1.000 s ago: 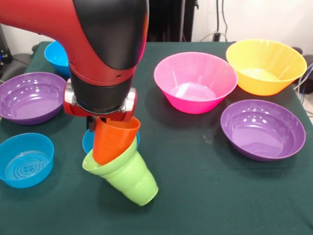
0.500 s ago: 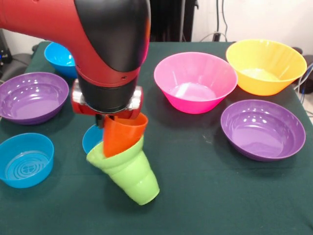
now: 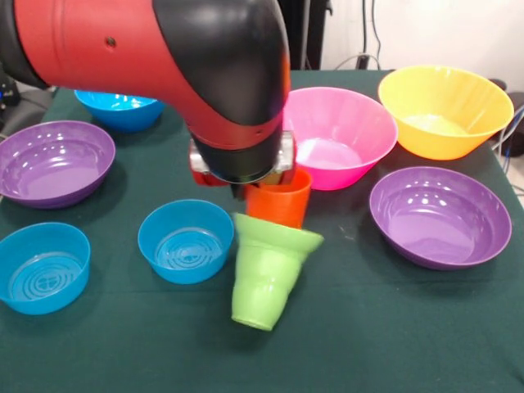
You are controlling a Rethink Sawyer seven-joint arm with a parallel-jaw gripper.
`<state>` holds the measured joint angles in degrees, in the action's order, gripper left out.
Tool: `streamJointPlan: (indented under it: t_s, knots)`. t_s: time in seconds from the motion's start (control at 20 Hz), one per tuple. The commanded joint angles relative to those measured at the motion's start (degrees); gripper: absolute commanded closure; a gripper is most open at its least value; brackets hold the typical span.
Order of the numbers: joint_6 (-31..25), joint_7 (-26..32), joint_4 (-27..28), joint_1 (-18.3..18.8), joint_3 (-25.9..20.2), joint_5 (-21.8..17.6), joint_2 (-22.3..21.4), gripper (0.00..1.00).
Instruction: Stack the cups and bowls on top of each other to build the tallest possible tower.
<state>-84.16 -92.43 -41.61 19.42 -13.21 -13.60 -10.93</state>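
My gripper (image 3: 260,190) is mostly hidden under the red and black arm, which comes down at the table's middle. It is shut on the plain orange cup (image 3: 280,203). The orange cup's lower part sits inside the ridged lime green cup (image 3: 266,274), which hangs slightly tilted with its base close to the cloth. Three blue bowls show: middle (image 3: 186,241), left front (image 3: 42,267), far left (image 3: 119,107). The pink bowl (image 3: 344,131) stands just behind the cups, and the yellow-orange bowl (image 3: 444,110) is at the far right. Purple bowls are at the left (image 3: 53,161) and right (image 3: 440,215). No small green bowl or tower shows.
The table carries a dark green cloth (image 3: 368,327). All the bowls stand open side up, apart from one another. The arm's bulk hides the table's middle rear. Cables and dark equipment lie beyond the far edge.
The arm has moved to the picture's right with both nested cups. The green cup has swung from a strong lean to nearly upright. The middle blue bowl is now uncovered.
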Motion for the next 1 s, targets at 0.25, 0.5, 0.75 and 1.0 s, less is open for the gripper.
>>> streamJointPlan:
  t_s: [0.25, 0.5, 0.75, 1.0]
  knots:
    - [6.91, 10.64, -5.74, 0.20, -6.53, 0.61, -0.96, 1.00]
    - [7.31, 16.21, -1.15, 0.33, -8.68, -0.61, -1.00, 1.00]
    - [14.44, 22.03, -2.56, 2.32, -11.81, -0.63, -1.70, 1.00]
    - [17.66, 22.85, -4.76, 3.48, -13.23, -1.25, -2.28, 1.00]
